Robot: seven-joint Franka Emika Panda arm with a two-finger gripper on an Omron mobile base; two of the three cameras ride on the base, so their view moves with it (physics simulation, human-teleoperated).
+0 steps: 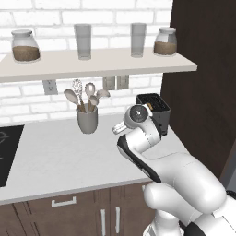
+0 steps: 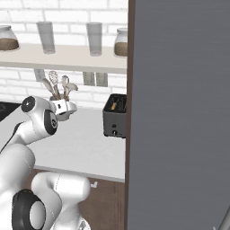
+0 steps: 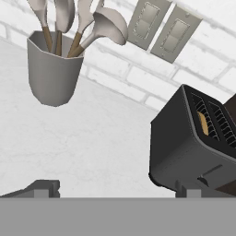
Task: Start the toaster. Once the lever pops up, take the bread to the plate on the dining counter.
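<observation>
The black toaster [image 3: 184,143] stands at the right end of the white wall counter [image 1: 55,156], against a dark tall panel. It also shows partly behind my arm [image 1: 156,107] and beside the panel [image 2: 114,117]. A tan slice of bread [image 3: 203,123] sits low in one top slot, seen as a small tan spot [image 2: 115,106]. My gripper [image 3: 115,191] is open with nothing between its fingers. It hovers over the counter a short way left of the toaster and apart from it. The plate and the dining counter are out of view.
A grey utensil cup [image 3: 50,69] with spoons and a whisk stands left of the toaster. Two wall switches [image 3: 161,30] sit above it. A shelf [image 1: 92,62] holds jars and glasses. A black cooktop [image 1: 7,152] lies far left. A tall grey panel [image 2: 179,112] blocks the right.
</observation>
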